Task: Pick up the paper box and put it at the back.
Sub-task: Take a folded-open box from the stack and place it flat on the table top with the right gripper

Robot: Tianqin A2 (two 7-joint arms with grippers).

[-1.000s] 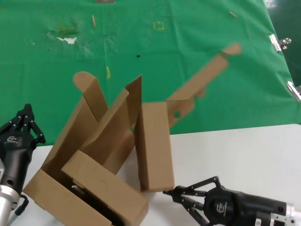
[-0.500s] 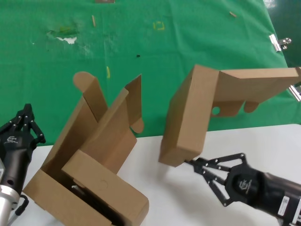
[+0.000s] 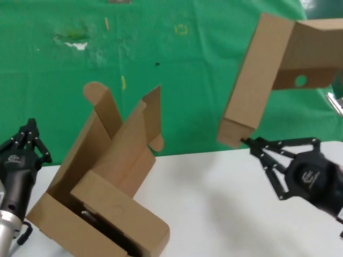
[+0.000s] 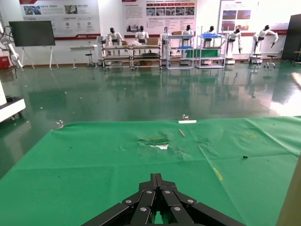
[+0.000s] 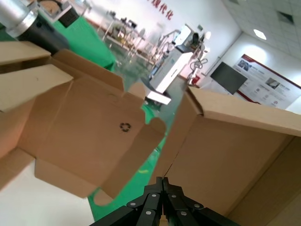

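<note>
Nearest the robot, on the white desk [image 3: 214, 203], the nested cardboard boxes [image 3: 102, 198] lie toward the left side, tipped over. Their tall flaps stand upright and lean back toward the green cloth. One smaller box sits inside the larger one, and nothing else can be made out inside them.

To the left of the nested boxes, at the desk's near left edge, the left gripper [image 3: 25, 140] is parked. Its jaws are drawn together to a point with nothing between them. Its wrist camera looks out over the green cloth past the closed fingertips [image 4: 157, 181].

To the right of the nested boxes and well apart from them, the right gripper [image 3: 250, 142] is raised above the far edge of the white desk. Its jaws are pinched on the bottom corner of the paper box [image 3: 262, 75]. The paper box hangs in the air above and just beyond the jaws, tilted steeply, with its lid swung open toward the right and a small round hole showing in one panel. Its inside is mostly hidden.

In the right wrist view, the paper box [image 5: 244, 160] fills the space right at the jaws, and the nested boxes [image 5: 89, 136] lie beyond it.

Farthest off, behind the nested boxes, the green cloth [image 3: 161, 64] covers the back of the desk, with small stains and scraps scattered on it. The paper box is held over its right side.
</note>
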